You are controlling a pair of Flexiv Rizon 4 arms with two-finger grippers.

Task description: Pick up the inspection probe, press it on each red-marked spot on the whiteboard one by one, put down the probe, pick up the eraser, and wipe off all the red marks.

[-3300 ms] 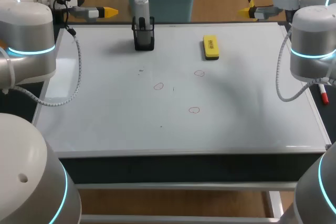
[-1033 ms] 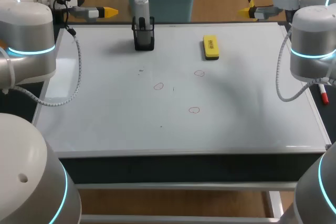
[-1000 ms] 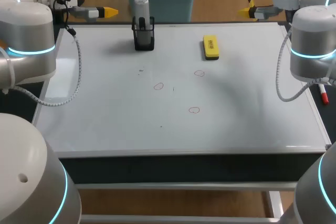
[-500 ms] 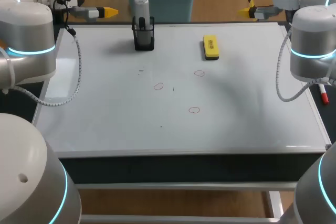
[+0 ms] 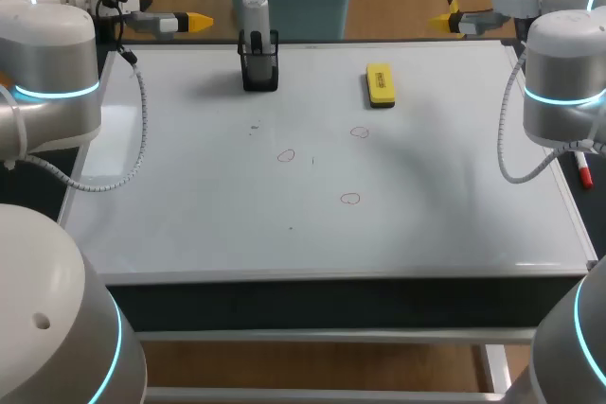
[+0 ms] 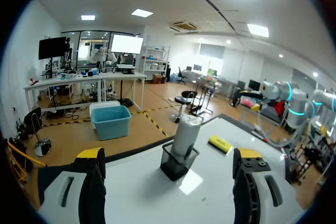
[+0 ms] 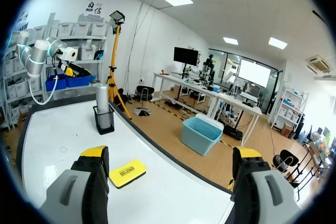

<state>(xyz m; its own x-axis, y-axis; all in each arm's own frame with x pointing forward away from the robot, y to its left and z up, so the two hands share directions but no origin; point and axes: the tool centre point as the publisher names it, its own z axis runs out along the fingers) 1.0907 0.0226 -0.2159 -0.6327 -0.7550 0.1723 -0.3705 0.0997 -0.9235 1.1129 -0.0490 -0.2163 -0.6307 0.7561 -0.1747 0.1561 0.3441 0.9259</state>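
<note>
the whiteboard (image 5: pixel 189 205) covers the tabletop. near its far edge, left of the middle, the grey inspection probe (image 5: pixel 255 16) stands upright in a black mesh holder (image 5: pixel 260 71). the yellow eraser (image 5: pixel 380 84) lies flat to the right of the holder, apart from it, also near the far edge. three small red marks sit around the board's middle: a left mark (image 5: pixel 286 155), a mark (image 5: pixel 359 132) farther back and to the right, and a mark (image 5: pixel 350 199) nearest the front.

the left pincer (image 5: pixel 194 21) hangs over the far left corner, pointing inward, its yellow-tipped fingers spread wide. in the left wrist view the probe and holder stand ahead of it, with the eraser beyond them. the right pincer (image 5: pixel 443 19) hangs by the far right corner, fingers likewise spread wide. in the right wrist view the eraser lies ahead of it and the probe stands farther off. both pincers are well apart from the probe and the eraser.
</note>
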